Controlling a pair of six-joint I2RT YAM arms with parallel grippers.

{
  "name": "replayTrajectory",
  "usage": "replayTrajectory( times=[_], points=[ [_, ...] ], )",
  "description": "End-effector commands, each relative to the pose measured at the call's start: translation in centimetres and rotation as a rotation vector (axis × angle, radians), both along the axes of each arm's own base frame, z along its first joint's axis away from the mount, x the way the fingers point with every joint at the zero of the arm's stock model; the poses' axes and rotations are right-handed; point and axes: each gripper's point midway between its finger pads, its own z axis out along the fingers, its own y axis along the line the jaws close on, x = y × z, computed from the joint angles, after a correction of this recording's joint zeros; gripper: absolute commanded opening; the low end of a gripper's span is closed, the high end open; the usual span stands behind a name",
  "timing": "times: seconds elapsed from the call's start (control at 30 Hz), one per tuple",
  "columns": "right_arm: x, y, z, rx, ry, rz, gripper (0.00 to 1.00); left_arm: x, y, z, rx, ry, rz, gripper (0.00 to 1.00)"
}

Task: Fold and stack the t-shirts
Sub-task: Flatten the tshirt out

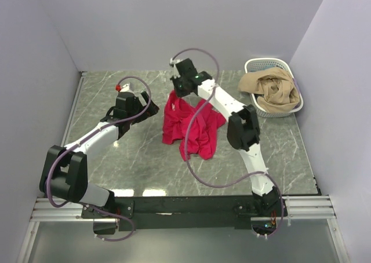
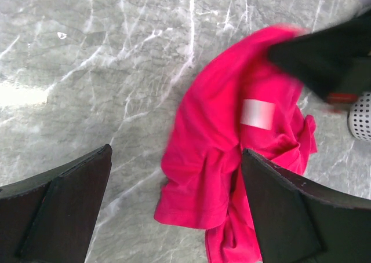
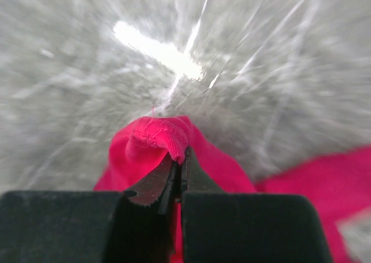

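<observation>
**Lift the pinched edge slowly, then bring in the free claw**

Your right gripper [image 3: 178, 165] is clenched on a stitched edge of the red t-shirt [image 1: 191, 127], which lies crumpled in the middle of the table [image 1: 116, 159]. Your left gripper [image 2: 177, 159] hangs wide open just left of the shirt, holding nothing. Raise the right slowly so the cloth untwists instead of dragging. Then aim the left at a matching edge near the white neck label [image 2: 257, 113] and pinch one layer only. A tan garment [image 1: 269, 86] sits in the white basket [image 1: 293, 108], well apart.
</observation>
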Motion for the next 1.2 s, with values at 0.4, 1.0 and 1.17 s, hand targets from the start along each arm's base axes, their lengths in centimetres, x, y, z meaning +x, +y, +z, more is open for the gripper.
replayTrajectory(
  times=[0.4, 1.0, 1.17],
  points=[
    [-5.2, -7.0, 25.2, 0.126, -0.445, -0.111, 0.0, 1.3, -3.2, 0.5, -0.099, -0.068, -0.083, 0.99],
    [-15.0, -19.7, 28.2, 0.078, -0.554, -0.438, 0.0, 1.9, -7.9, 0.8, -0.159, -0.083, -0.206, 1.0],
    [-20.3, -21.8, 28.0, 0.141, -0.507, -0.414, 0.0, 2.3, -10.1, 1.7, -0.179, -0.101, -0.286, 0.99]
  ],
)
